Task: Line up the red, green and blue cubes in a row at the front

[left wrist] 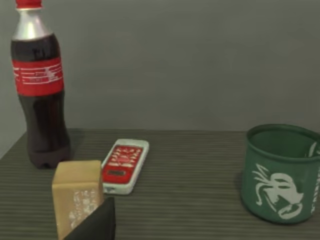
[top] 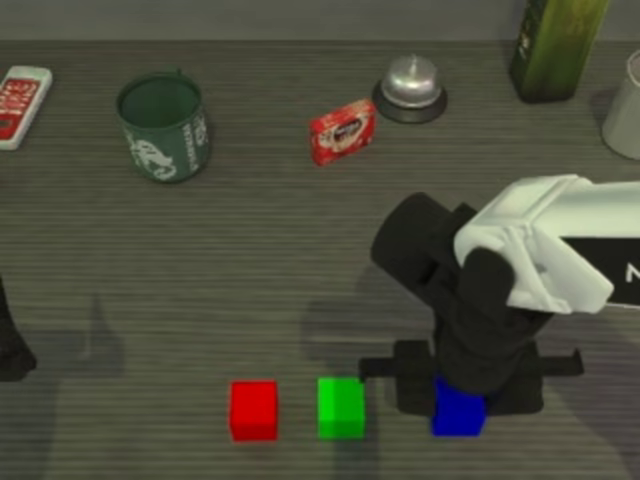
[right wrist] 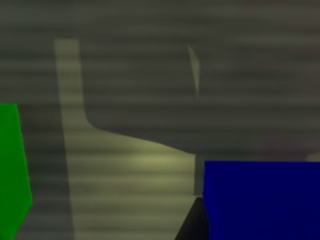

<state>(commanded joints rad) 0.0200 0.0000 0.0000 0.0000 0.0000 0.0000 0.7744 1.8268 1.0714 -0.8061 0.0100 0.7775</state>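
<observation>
The red cube (top: pixel 253 409) and the green cube (top: pixel 341 407) sit side by side on the table near the front edge. The blue cube (top: pixel 458 413) is to the right of the green one, across a wider gap, and in line with both. My right gripper (top: pixel 466 396) comes straight down over it and is shut on it. One dark finger (right wrist: pixel 192 225) lies against the side of the blue cube (right wrist: pixel 260 200) that faces the green cube (right wrist: pixel 12 170); the other finger is hidden. My left arm (top: pixel 10 350) is parked at the left edge, with one finger (left wrist: pixel 95 222) showing and the gripper open.
Along the back stand a dark green mug (top: pixel 162 127), a red-and-white packet (top: pixel 343 131), a silver bell (top: pixel 410 88), a green bottle (top: pixel 553 45) and a white cup (top: pixel 625 110). A remote (top: pixel 20 105) lies far left. The left wrist view shows a cola bottle (left wrist: pixel 42 90) and a tan block (left wrist: pixel 77 195).
</observation>
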